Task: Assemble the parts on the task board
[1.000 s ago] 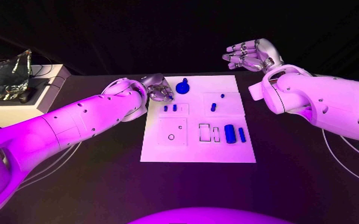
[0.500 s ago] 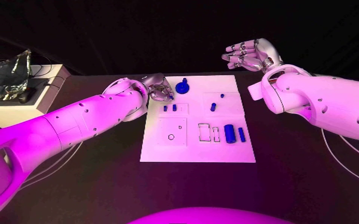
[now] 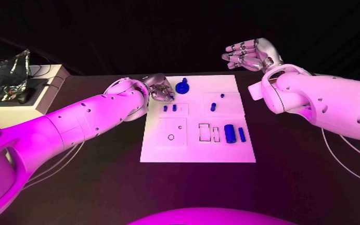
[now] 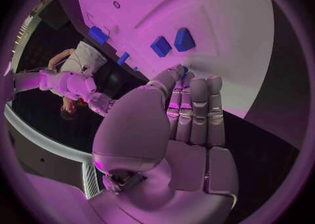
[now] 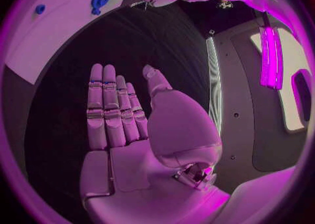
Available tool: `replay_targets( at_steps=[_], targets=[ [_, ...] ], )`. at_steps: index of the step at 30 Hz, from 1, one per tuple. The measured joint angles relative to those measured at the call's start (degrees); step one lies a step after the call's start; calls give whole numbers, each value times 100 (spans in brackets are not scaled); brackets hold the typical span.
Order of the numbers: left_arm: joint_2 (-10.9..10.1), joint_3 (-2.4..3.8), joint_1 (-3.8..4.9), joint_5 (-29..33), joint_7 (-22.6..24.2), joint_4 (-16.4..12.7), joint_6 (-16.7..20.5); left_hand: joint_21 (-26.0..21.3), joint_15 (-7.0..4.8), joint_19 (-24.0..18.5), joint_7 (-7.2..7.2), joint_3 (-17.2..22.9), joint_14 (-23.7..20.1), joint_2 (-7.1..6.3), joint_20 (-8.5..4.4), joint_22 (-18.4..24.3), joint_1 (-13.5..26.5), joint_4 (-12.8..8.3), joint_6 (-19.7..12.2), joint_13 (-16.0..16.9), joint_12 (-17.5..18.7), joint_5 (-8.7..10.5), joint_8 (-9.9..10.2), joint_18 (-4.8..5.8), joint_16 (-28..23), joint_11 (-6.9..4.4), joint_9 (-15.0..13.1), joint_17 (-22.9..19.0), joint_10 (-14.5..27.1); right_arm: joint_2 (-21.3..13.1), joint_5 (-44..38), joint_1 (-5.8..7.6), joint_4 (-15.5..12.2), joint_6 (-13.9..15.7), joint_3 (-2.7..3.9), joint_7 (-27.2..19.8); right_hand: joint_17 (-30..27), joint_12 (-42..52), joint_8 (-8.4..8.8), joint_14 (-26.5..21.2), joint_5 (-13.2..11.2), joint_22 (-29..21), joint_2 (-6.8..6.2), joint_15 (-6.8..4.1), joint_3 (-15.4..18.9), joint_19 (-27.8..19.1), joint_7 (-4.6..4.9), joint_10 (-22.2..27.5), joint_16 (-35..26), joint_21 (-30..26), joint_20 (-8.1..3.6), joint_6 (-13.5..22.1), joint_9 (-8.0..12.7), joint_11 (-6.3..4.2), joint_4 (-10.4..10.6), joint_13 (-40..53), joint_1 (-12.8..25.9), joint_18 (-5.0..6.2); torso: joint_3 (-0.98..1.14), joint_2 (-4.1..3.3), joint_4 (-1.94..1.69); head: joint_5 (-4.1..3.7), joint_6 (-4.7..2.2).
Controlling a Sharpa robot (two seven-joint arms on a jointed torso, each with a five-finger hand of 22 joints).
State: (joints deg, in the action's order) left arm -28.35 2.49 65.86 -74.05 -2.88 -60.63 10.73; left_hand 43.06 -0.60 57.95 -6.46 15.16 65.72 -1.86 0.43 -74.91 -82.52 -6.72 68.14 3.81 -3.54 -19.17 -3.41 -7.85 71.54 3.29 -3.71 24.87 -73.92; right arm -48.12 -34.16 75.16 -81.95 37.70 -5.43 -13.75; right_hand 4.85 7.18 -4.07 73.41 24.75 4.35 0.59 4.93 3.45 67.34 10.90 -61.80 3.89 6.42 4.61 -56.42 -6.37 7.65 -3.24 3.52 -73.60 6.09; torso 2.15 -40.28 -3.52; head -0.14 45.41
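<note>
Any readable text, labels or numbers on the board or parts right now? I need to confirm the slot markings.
No readable text in any view.
White task board: black outlines of slots and small circles, no letters or numbers legible.
Small blue parts: no markings visible.
Silver object on the pale box at the table's left edge: too small to read.

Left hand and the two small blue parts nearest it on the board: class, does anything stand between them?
Nothing visible does. The left hand sits at the task board's far left corner, and only bare board separates it from the two small blue parts.
</note>
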Motion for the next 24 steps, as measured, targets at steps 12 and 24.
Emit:
replay_targets(
  at_steps=[12,24],
  targets=[
    [-21,-5,24,-95,-64,-66,-132,0,0,0,21,-89,0,0,0,0,0,-56,89,-3,-27,7,9,0,0,-55,-16,25,-55,-2,0,0,6,-18,0,4,0,0,0,0,0,0,0,0,0,0,0,0,0,0,0,0,0,0,0,0,0,0,-4,5,-5,-12,27],
    [-74,-65,19,-186,-51,-143,-145,0,-13,-23,11,-204,-35,79,-23,0,-77,-111,-280,34,-262,8,9,0,0,-22,-2,64,104,3,0,0,18,-21,0,9,1,0,0,0,0,1,0,0,0,0,0,0,0,0,0,0,0,0,0,0,0,0,-10,12,-8,-1,25]
  ],
)
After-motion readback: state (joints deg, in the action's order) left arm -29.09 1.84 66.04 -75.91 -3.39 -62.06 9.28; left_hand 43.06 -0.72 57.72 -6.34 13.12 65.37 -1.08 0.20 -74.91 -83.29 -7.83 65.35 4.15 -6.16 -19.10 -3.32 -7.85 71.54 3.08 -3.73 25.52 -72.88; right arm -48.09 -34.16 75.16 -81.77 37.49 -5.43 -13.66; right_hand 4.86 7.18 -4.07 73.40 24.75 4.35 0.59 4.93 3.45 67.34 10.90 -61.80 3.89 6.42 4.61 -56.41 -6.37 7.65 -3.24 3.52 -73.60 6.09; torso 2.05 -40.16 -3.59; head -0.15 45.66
